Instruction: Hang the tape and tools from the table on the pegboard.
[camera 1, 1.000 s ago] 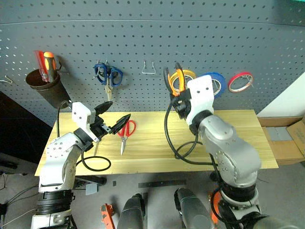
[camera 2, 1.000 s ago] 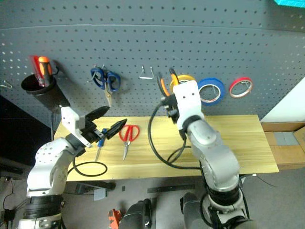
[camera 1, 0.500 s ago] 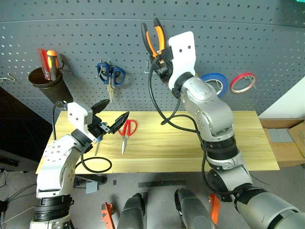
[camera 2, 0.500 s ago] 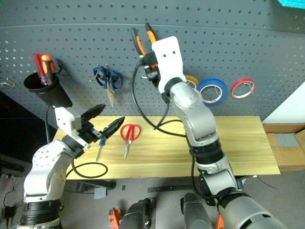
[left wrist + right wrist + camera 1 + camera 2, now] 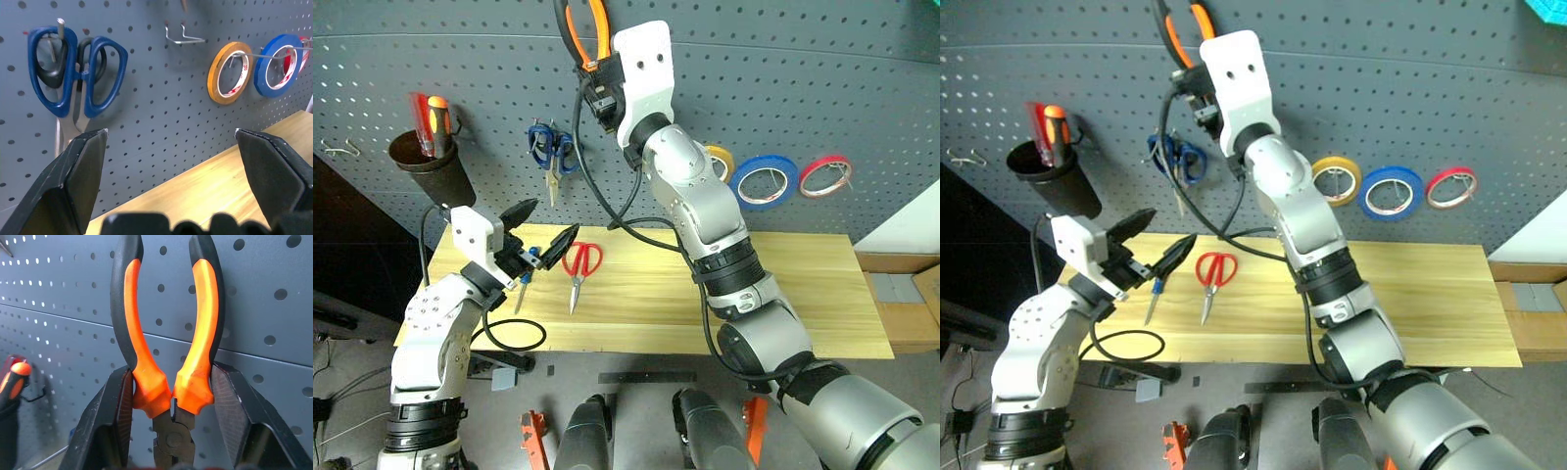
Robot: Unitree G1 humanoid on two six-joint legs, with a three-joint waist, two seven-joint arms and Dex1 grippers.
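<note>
The right gripper (image 5: 171, 396) clamps the pliers (image 5: 166, 328) by their orange handles, raised high against the pegboard (image 5: 803, 88). The left gripper (image 5: 540, 227) hangs wide and empty over the table (image 5: 783, 294), just above the blue-handled screwdriver (image 5: 1153, 299), beside the red-handled scissors (image 5: 578, 266); the blue tape (image 5: 765, 182) hangs on a hook

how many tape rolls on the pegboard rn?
3, in a row on hooks on the right part of the pegboard: yellow roll, then the blue tape, then the red roll farthest right. None seen on the table.
</note>
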